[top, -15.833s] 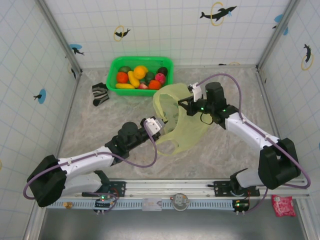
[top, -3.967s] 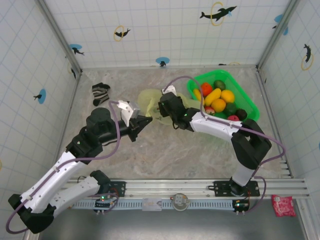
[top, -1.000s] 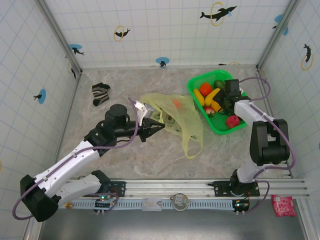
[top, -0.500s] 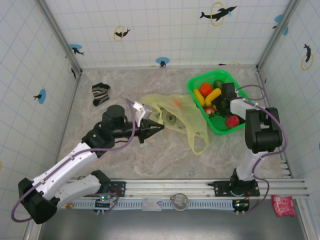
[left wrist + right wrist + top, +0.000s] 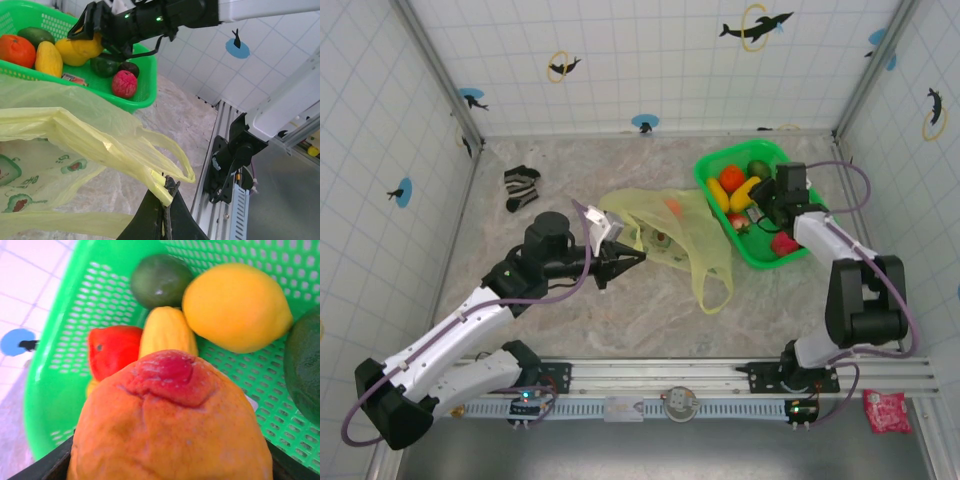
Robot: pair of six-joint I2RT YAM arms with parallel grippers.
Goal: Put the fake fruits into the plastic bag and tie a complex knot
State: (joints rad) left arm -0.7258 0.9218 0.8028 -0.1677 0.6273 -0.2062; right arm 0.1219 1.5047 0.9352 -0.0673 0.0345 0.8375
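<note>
Left fingers clenched on a handle edge of the plastic bag, which lies spread on the tabletop beside the green basket; left arm extended raised, forward-right. Right fingers clamp an orange fruit over the basket; right arm reaches forward, wrist turned left.

White tiled walls, dolphin stickers, seemingly marbled floor

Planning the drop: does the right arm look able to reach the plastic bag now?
Probably yes: the right gripper holds a fruit above the basket, the plastic bag lies just beside it, and nothing stands between them.
</note>
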